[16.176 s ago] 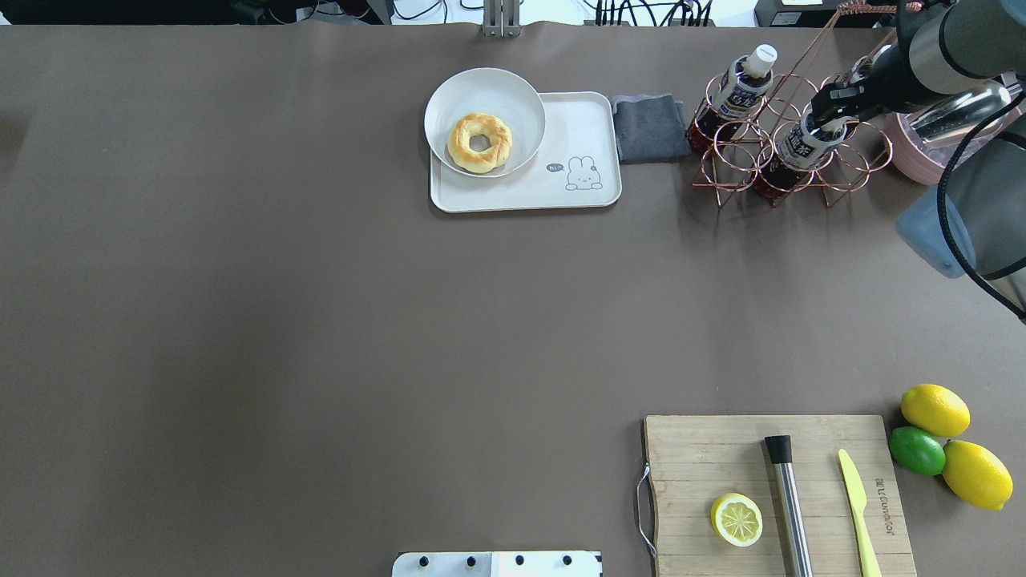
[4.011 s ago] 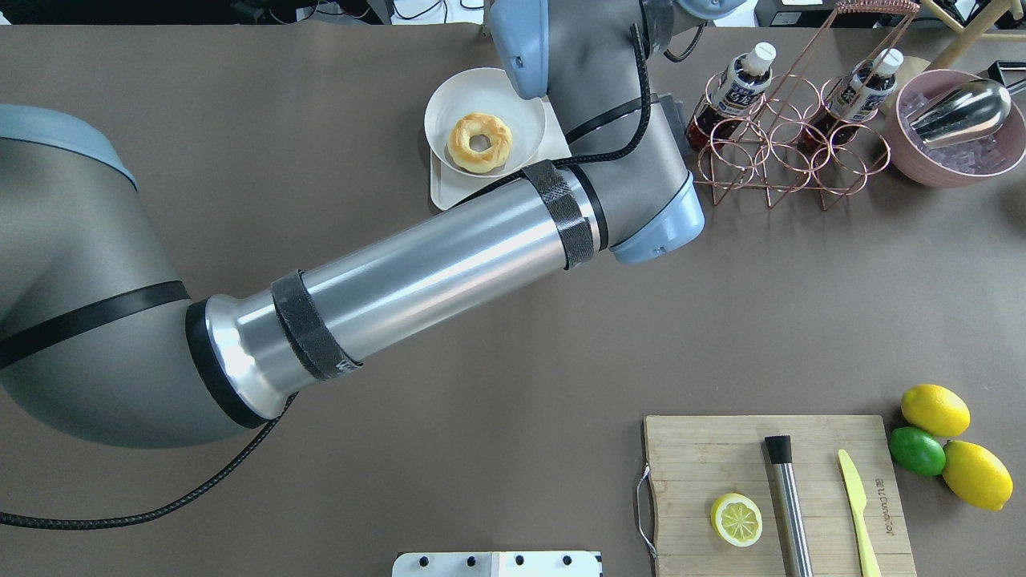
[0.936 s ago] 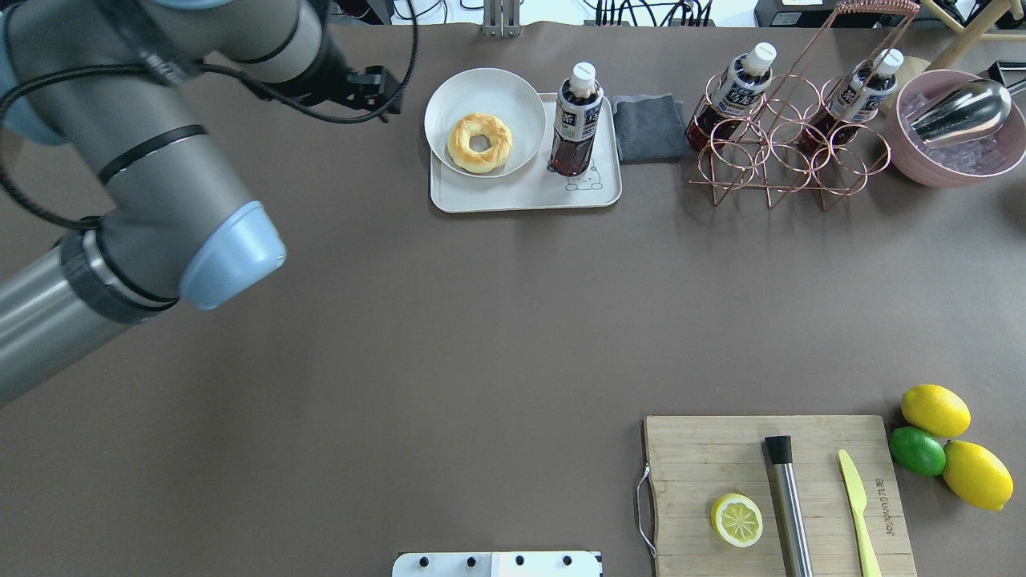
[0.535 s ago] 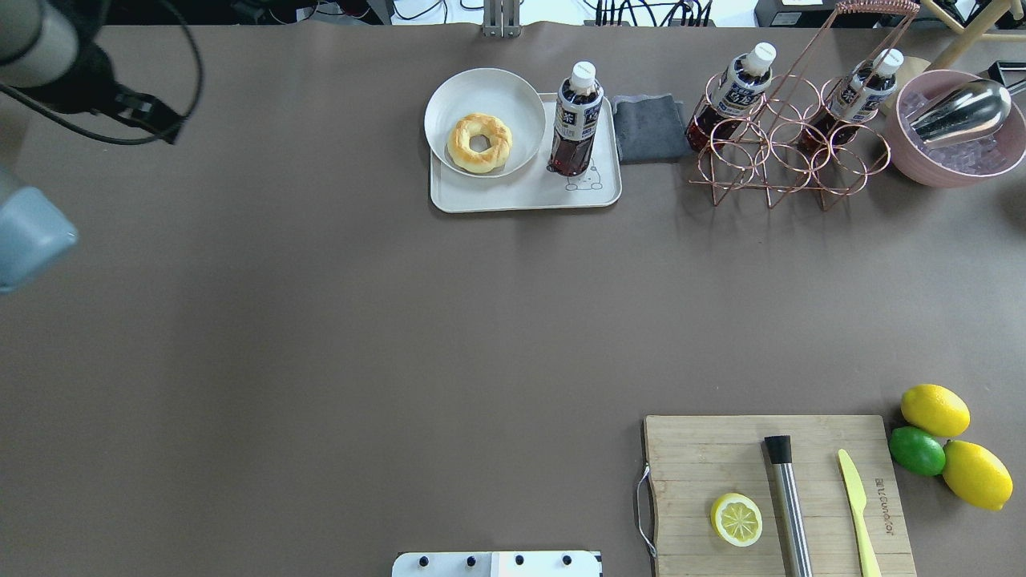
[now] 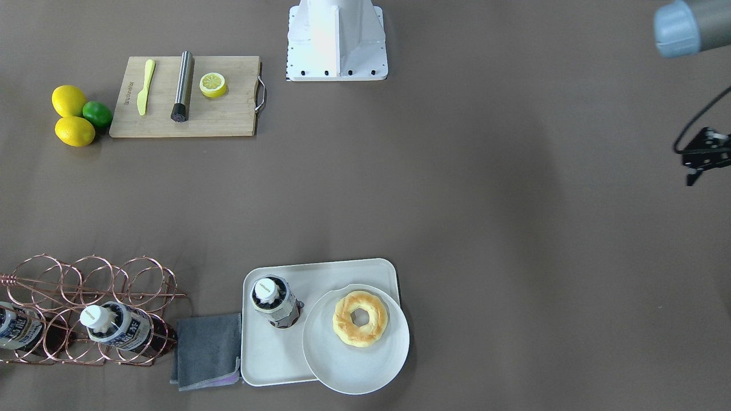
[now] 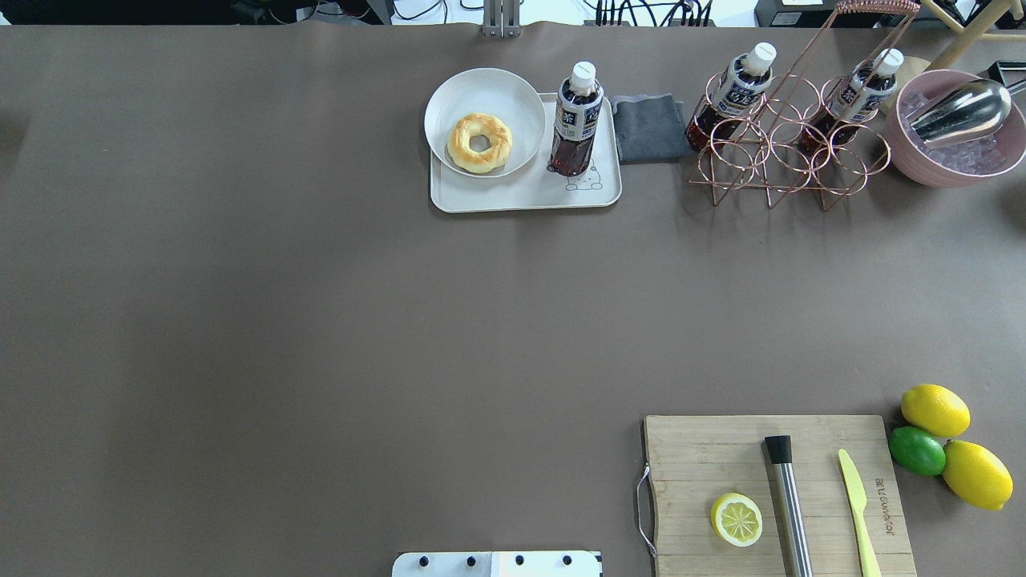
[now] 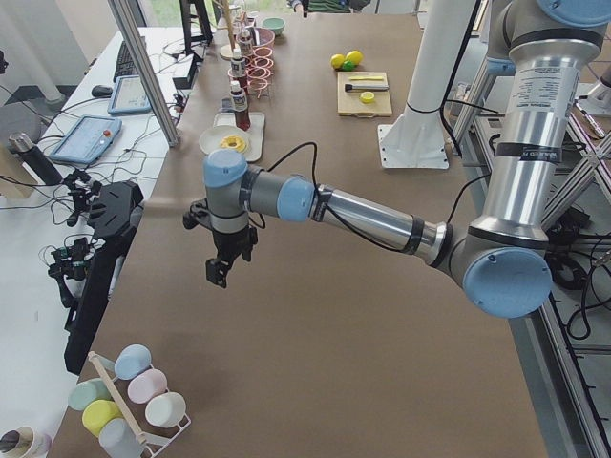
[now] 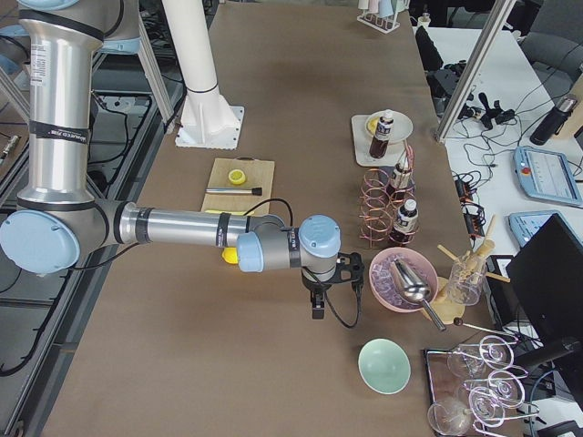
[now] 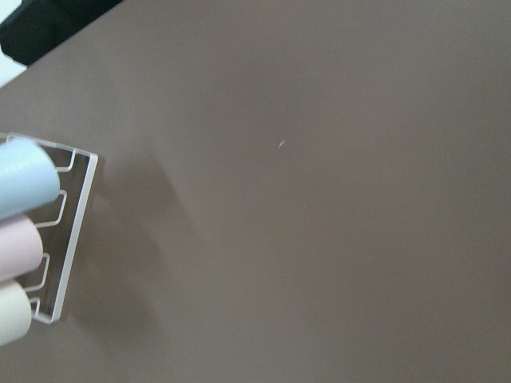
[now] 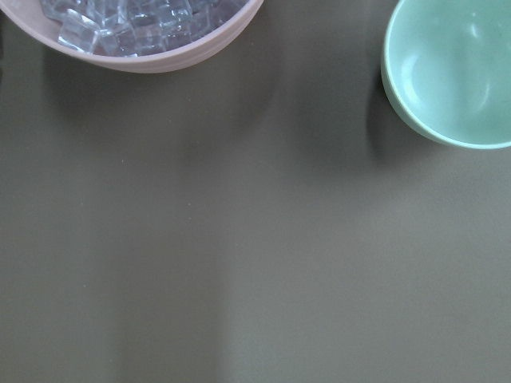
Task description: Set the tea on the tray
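The tea (image 6: 575, 120) stood straight up on the right part of the tray (image 6: 521, 196), at the far side of the surface (image 6: 321, 320), with its white cap on top. No end effector was touching it. Just left of it, a round white plate (image 6: 457, 92) with a doughnut (image 6: 479, 142) lay on the tray and hung a little over the tray's far left corner. A folded grey cloth (image 6: 649, 128) lay just beside the tray on the right. Further right stood a copper wire rack (image 6: 789, 152) with two more bottles (image 6: 741, 84) in it, and then a pink bowl (image 6: 954, 172) of ice with a shiny scoop (image 6: 962, 112). On the near right lay a wooden cutting board (image 6: 697, 457) with half a lemon (image 6: 737, 519), a steel stick (image 6: 789, 505) and a yellow knife (image 6: 858, 505) – two lemons (image 6: 935, 409) and a lime (image 6: 917, 450) sat beside it. The left end effector (image 7: 218, 277) hung over the bare left end of the surface, well away from the tray and near a little stand of pastel cups (image 9: 24, 231); it was wide open. The right end effector (image 8: 316, 309) hung over the right end, close to the pink bowl and a green bowl (image 10: 447, 72) – I could not tell if it was wide or narrow.
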Controlling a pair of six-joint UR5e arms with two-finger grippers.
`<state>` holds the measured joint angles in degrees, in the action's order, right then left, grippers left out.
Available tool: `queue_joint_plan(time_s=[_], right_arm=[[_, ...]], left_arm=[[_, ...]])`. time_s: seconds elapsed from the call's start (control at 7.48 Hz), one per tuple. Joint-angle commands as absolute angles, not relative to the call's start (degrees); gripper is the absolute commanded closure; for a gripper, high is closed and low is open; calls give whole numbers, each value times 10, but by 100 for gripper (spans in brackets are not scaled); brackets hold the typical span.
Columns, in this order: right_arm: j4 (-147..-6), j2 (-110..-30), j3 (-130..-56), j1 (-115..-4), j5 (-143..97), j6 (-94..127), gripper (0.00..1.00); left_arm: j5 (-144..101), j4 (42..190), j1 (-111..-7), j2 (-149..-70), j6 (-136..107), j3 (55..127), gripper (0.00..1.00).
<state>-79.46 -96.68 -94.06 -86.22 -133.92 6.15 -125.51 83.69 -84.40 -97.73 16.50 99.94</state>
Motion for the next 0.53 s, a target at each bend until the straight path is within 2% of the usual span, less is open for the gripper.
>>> queue_joint_plan(time_s=[0.0, 0.4], right_arm=[[-795, -967, -940, -862, -1339, 62, 0], [-795, -976, -940, -862, -1314, 62, 0]], left_arm=[[-1273, 854, -861, -910, 197, 947, 1], [-1266, 851, -862, -906, 193, 927, 1]])
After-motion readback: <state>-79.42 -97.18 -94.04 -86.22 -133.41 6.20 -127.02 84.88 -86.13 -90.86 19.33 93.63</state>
